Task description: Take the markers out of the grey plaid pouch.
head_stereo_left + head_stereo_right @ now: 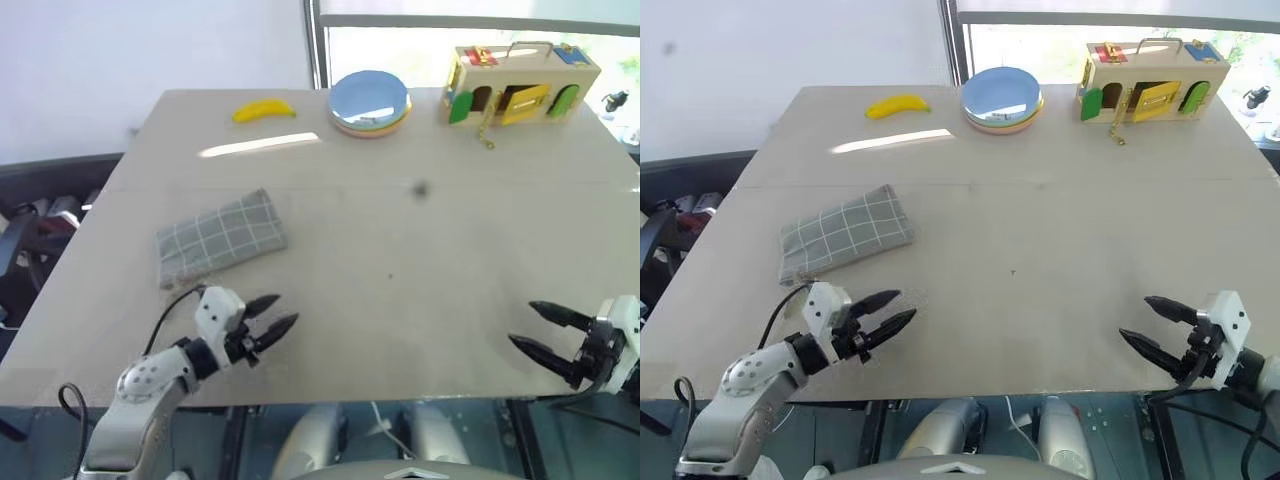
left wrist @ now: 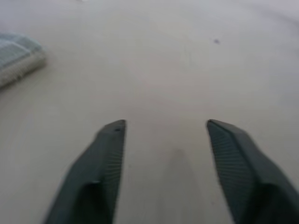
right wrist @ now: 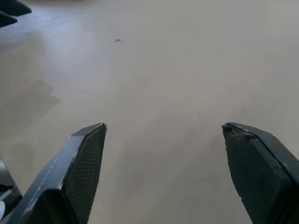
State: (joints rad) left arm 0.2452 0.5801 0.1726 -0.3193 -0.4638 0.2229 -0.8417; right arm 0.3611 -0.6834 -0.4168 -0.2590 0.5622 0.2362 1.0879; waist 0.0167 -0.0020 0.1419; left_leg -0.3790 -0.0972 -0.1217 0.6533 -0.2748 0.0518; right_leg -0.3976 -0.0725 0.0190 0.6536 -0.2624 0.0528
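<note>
Two empty end effectors, left [image 1: 282, 311] and right [image 1: 522, 325]; the label-free grey plaid pouch [image 1: 220, 238] lies ahead of the left one.

pouch [image 2: 18, 58] blurred, cut by edge in left wrist view; contents hidden; mouth unclear.

The pouch [image 1: 220, 238] is grey with thin white grid lines; the banana [image 1: 264, 109] is yellow, the top plate [image 1: 369, 98] light blue.
</note>
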